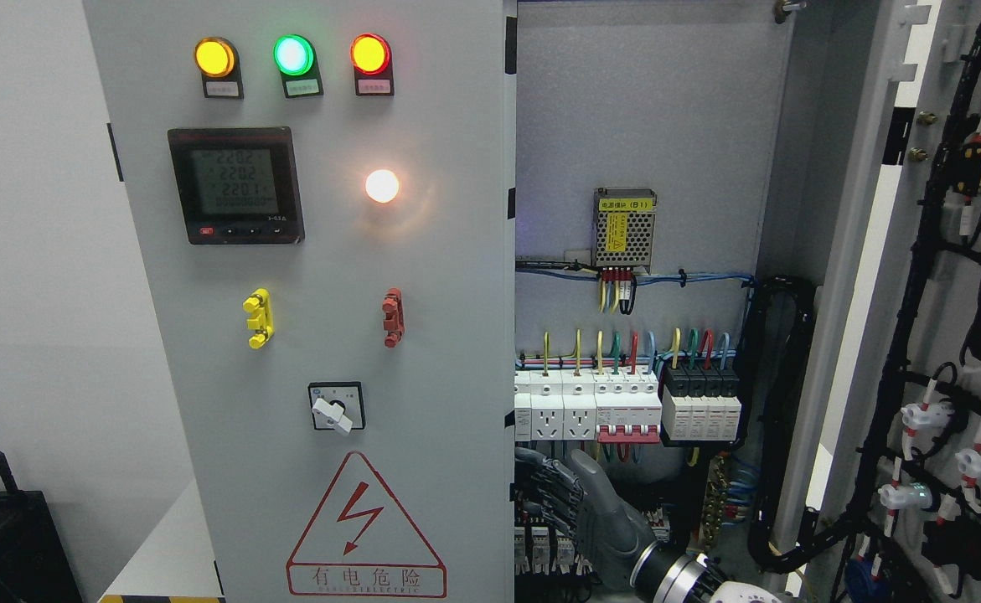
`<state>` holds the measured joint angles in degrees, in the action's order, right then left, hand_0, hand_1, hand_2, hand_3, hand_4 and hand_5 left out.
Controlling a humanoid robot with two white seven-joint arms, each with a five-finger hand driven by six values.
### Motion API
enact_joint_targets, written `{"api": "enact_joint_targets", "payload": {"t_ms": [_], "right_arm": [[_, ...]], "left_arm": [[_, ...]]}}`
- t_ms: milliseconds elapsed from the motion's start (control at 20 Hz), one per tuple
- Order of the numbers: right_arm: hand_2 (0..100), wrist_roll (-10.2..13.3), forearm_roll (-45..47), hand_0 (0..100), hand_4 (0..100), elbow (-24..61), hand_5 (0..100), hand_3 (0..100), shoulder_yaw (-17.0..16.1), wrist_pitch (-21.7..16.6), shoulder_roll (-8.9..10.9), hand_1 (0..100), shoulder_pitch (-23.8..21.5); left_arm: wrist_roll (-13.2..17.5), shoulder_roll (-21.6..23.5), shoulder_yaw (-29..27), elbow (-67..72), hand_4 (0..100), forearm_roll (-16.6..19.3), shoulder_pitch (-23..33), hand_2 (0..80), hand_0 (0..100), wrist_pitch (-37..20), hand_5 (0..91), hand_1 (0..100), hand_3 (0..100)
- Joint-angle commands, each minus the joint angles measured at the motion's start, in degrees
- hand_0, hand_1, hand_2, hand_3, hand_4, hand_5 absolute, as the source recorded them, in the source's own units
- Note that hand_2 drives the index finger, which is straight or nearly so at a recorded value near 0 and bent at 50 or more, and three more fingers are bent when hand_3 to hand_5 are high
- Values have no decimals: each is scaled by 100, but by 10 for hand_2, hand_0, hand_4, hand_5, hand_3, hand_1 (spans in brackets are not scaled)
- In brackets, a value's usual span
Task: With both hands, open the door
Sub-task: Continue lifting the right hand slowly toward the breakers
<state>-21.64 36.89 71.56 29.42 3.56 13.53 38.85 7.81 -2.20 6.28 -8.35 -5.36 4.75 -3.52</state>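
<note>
Right hand [570, 502]: grey, enters from the lower right on a metal wrist, palm turned toward the left door's free edge, fingers [550, 494] curled around that edge, thumb raised; grasping the door. Left hand: out of view. Left door [322, 335]: grey panel, tall, long axis vertical, closed or nearly so, filling the left half of the view. It carries three lit indicator lamps [291, 55] (amber, green, red), a digital meter [234, 186] reading 2202, 2202, 2201, a glowing white lamp [382, 186], a yellow handle [258, 318], a red handle [392, 317], a rotary switch [336, 407], and a red warning triangle [364, 526] marked "有电危险". Right door [951, 318]: swung open to the right, inner wiring exposed. Cabinet interior [649, 126]: power supply [624, 228] with a yellow label ending "(B1)", breakers [624, 406] below.
</note>
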Motion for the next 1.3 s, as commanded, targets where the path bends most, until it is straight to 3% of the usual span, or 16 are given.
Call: {"api": "enact_joint_targets", "payload": {"t_ms": [0,952,1102,1252], "right_arm": [[0,-41,29,0,0,51,0,0,-6,-5,0,0,-9],[0,-59,37,0,0,420,0,0,82,22,-35,0,-62],[0,-261,46,0,0,464,0,0,82,22,-35,0,-123],[0,-270,55,0,0,500,0,0,82,74,-26,0,-150]], "left_arm": [[1,0,5,0,30,0,0,0,0,1,0,0,0],[1,0,5,0,30,0,0,0,0,1,0,0,0],[1,0,5,0,31,0,0,0,0,1,0,0,0],[1,0,-3,0,31,0,0,0,0,1,0,0,0]]}}
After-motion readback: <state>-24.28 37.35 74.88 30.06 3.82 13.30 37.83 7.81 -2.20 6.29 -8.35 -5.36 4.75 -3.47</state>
